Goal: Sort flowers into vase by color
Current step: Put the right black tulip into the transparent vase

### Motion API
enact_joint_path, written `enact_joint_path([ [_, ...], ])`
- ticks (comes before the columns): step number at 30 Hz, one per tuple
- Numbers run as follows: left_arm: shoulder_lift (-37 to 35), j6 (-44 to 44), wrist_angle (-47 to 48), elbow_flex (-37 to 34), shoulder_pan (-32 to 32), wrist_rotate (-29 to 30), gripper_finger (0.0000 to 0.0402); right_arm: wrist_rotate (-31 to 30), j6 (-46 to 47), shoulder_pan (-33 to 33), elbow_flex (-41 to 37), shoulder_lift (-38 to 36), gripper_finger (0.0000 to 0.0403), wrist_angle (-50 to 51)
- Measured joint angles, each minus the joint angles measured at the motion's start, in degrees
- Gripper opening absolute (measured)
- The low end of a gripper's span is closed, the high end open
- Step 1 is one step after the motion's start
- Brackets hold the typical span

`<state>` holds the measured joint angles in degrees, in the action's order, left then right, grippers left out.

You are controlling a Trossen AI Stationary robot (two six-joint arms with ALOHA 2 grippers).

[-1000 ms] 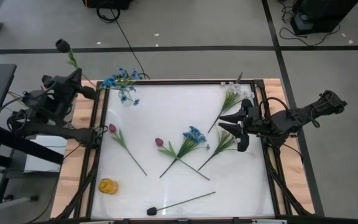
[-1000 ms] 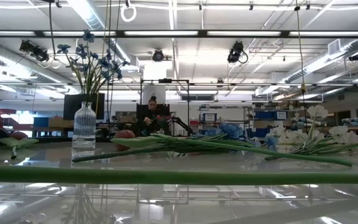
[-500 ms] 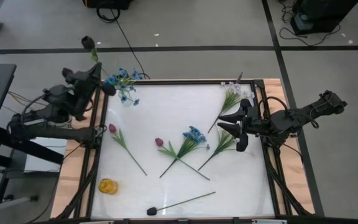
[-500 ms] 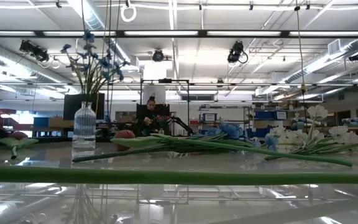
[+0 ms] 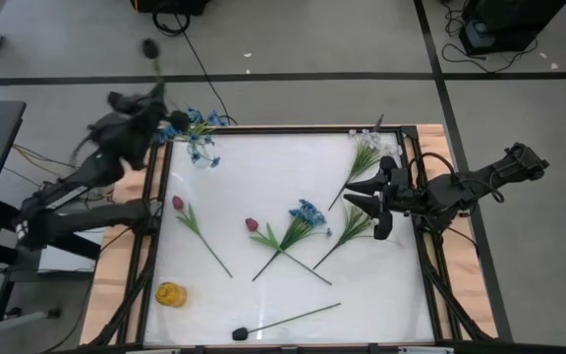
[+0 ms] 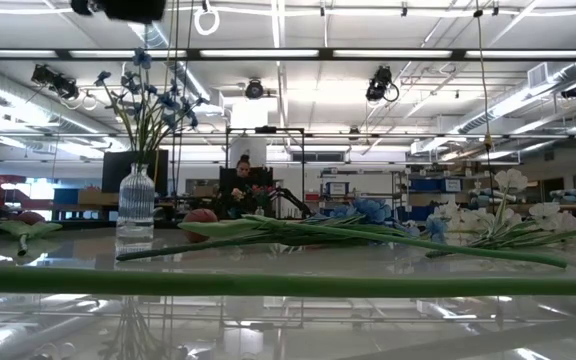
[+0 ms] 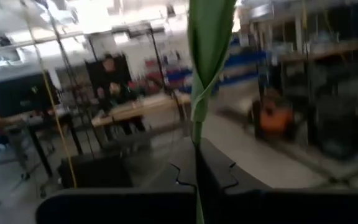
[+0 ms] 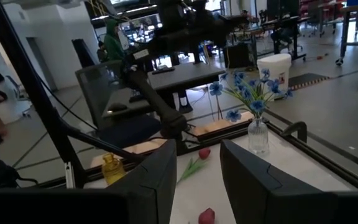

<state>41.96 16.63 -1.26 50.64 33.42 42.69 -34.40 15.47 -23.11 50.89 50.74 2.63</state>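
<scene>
My left gripper (image 5: 153, 106) hovers at the table's far left corner, shut on a dark-bud flower whose bud (image 5: 149, 46) shows beyond the table's far edge. Beside it a clear glass vase (image 5: 200, 149) stands upright and holds blue flowers (image 6: 148, 95). My right gripper (image 5: 364, 198) is open at the right side, above the leaves of a white spray (image 5: 369, 147). Two pink tulips (image 5: 177, 203) (image 5: 252, 224), a blue bloom (image 5: 308, 211) and a second dark-bud flower (image 5: 241, 333) lie flat on the white tabletop. My left gripper pinches the dark-bud flower's green stem (image 7: 196, 163) between its two fingers. The stem and a leaf (image 7: 209, 37) run on past the fingertips. The flower is lifted clear of the table, its bud end pointing away over the far edge.
A small yellow vase (image 5: 170, 293) stands near the table's near left corner. A raised dark frame (image 5: 283, 129) rims the white top. Bare white surface lies between the glass vase and the white spray. A person (image 6: 243, 180) sits far behind the table.
My left arm has swung from beside the table's left edge toward the far edge and the glass vase, carrying the dark-bud flower with it. The bud has travelled rightward and farther away. My right arm has kept still.
</scene>
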Motion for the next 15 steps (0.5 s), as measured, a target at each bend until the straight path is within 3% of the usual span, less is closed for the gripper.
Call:
enact_joint_path([
  [9, 6.1, -4.6, -1.1, -0.1, 17.5, -16.9, 0.0000, 0.1, 1.5, -0.5, 0.0, 0.0, 0.0133, 0.1],
  [15, 8.3, -9.6, 4.6, 0.0, 21.8, -24.1, 0.0000, 0.0, 1.5, -0.5, 0.0, 0.0, 0.0132, 0.6],
])
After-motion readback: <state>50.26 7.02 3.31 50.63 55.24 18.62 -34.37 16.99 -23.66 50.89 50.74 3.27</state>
